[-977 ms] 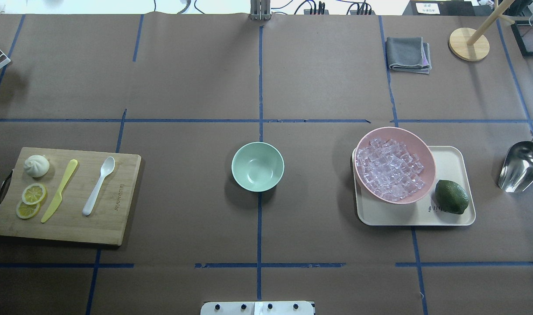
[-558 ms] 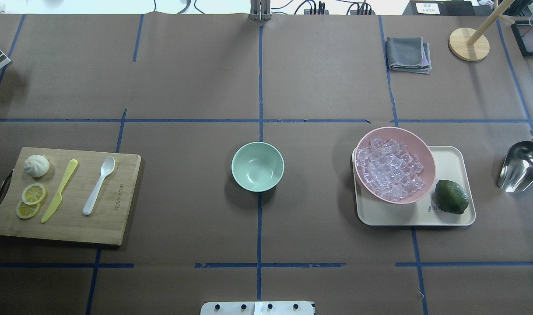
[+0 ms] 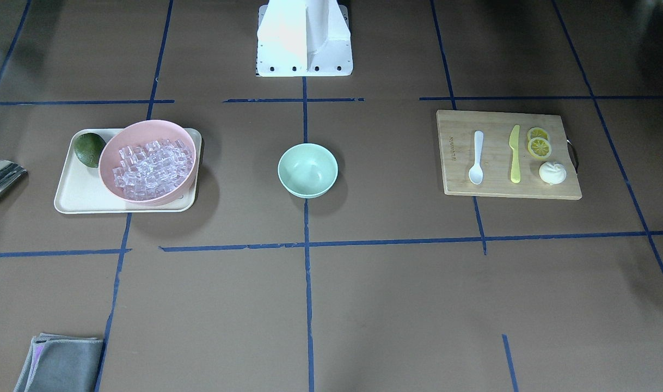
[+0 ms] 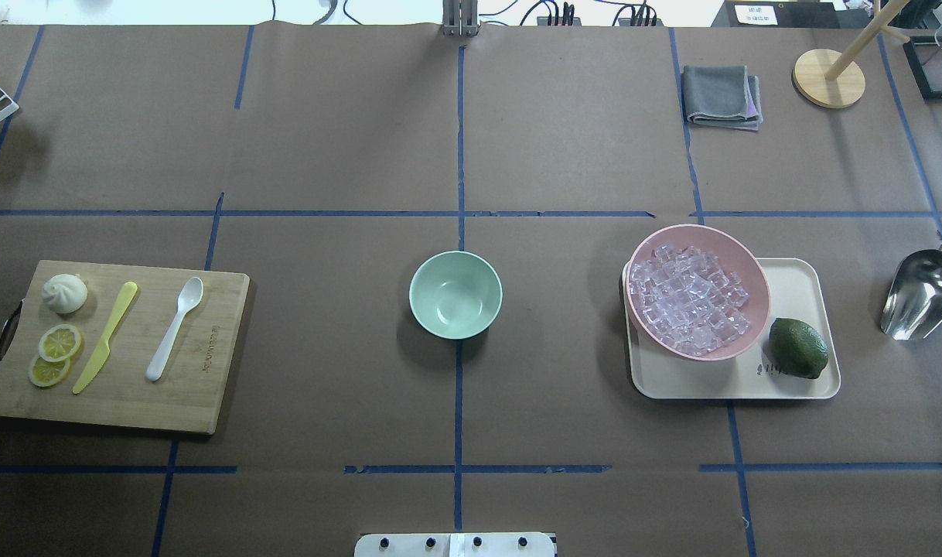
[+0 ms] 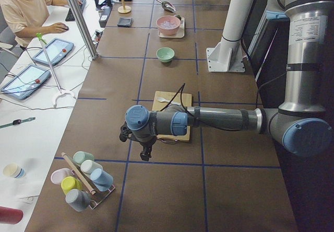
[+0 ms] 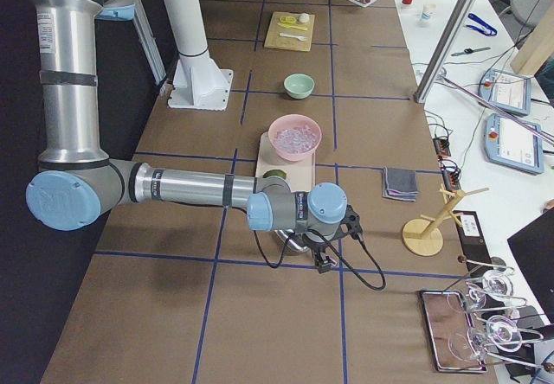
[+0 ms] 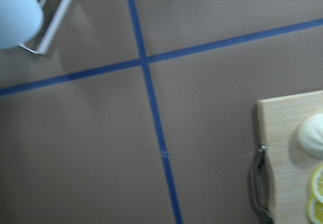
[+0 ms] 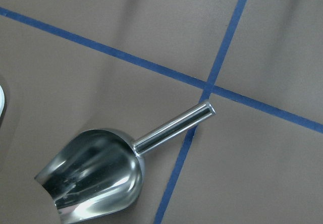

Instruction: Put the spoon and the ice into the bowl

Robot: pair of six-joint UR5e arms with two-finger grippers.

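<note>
We are looking at a brown-papered worktop (image 4: 347,155) gridded with blue tape. The left arm (image 5: 219,119) is reaching out low past the outer end of the cutting board (image 4: 200,387), and the right arm (image 6: 182,185) is stretching over the opposite end, above the metal scoop (image 4: 923,294). The left fingers (image 5: 145,153) and right fingers (image 6: 323,265) are showing only in the side views, but both pairs are wide open and holding nothing.

A beige tray (image 4: 803,286) is carrying the pink bowl (image 4: 753,267), which is overhanging the tray's far edge. The ice (image 4: 687,305) is lying heaped inside this pink bowl. The mint-green bowl (image 4: 421,278) is standing empty at the centre of the worktop, well apart from both the tray and the board. An avocado (image 4: 798,348) is resting on the tray, touching the pink bowl's side.

The spoon (image 4: 173,329) is lying on the board, scoop end away from the robot, beside the yellow-green knife (image 4: 104,339).
</note>
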